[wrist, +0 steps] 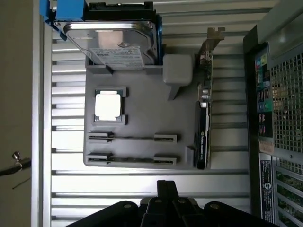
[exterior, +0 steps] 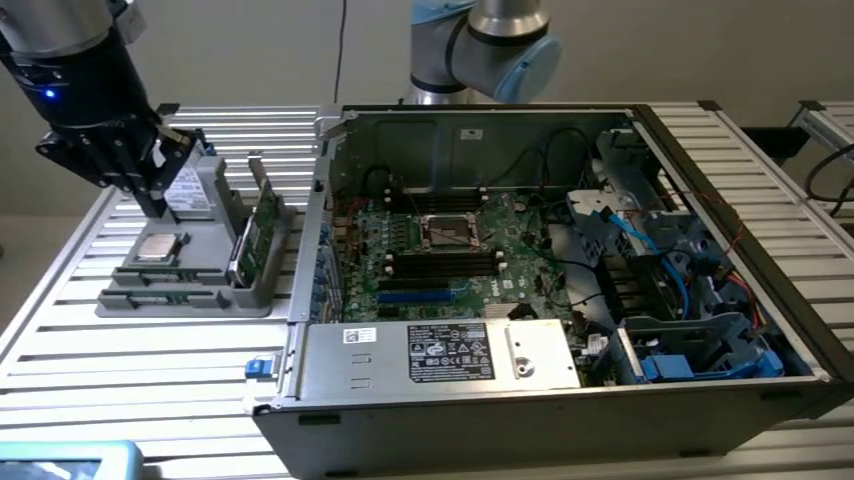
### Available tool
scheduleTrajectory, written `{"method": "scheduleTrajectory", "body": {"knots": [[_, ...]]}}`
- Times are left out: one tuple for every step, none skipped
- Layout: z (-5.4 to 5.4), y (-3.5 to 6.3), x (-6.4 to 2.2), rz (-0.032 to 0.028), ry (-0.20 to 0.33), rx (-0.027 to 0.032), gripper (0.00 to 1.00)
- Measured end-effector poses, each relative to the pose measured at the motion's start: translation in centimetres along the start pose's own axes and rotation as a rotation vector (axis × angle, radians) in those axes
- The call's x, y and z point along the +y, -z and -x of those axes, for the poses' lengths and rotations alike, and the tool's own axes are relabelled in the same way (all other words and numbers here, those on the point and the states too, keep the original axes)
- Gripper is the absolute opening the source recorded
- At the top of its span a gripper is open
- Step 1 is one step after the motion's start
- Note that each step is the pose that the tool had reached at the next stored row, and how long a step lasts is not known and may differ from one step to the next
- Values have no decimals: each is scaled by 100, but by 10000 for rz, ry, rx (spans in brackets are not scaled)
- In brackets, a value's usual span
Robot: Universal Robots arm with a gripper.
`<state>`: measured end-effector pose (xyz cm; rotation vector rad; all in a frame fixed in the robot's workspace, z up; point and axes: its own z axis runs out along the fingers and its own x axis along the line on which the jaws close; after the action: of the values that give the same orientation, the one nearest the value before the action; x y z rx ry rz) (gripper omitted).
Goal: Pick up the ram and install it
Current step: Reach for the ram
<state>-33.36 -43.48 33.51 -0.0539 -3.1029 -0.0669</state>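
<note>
A grey holder tray [wrist: 142, 94] lies on the slatted table, to the exterior view's left of the open computer case [exterior: 534, 260]. Two thin sticks stand edge-on in the tray's clip slots, one ram [wrist: 133, 138] beside a second [wrist: 133, 160]. My gripper [exterior: 160, 203] hangs above the tray's front part, near the ram sticks. In the wrist view the gripper [wrist: 165, 185] sits off the tray's edge closest to the ram slots, its fingers pressed together with nothing held. The motherboard [exterior: 454, 250] in the case shows black and blue memory slots [exterior: 441, 268].
The tray also holds a CPU [wrist: 109, 106], the hard drive [wrist: 116, 40] and an upright expansion card [wrist: 203, 118]. The case's metal wall [exterior: 315, 230] rises right beside the tray. Cables and a drive cage [exterior: 694, 345] crowd the case toward the exterior view's right.
</note>
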Motion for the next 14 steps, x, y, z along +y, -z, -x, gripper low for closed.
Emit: {"method": "scheduleTrajectory", "body": {"knots": [[-8, -15, 22, -9, 24, -6, 11], [-17, -27, 44, -23, 43, -12, 11], [-25, -36, 60, -43, 62, -20, 11], [-35, -41, 68, -70, 81, -25, 11], [-46, -44, 77, -103, 100, -28, 11], [-56, -47, 85, -128, 117, -32, 11], [-65, -48, 94, -151, 133, -34, 11], [-75, -52, 105, -170, 152, -38, 11], [-85, -56, 115, -181, 175, -40, 11], [-95, -61, 131, -194, 201, -40, 11], [-103, -65, 154, -208, 230, -38, 11], [-110, -71, 176, -216, 260, -39, 11], [-115, -76, 197, -224, 292, -39, 11], [-119, -80, 216, -231, 324, -37, 11]]}}
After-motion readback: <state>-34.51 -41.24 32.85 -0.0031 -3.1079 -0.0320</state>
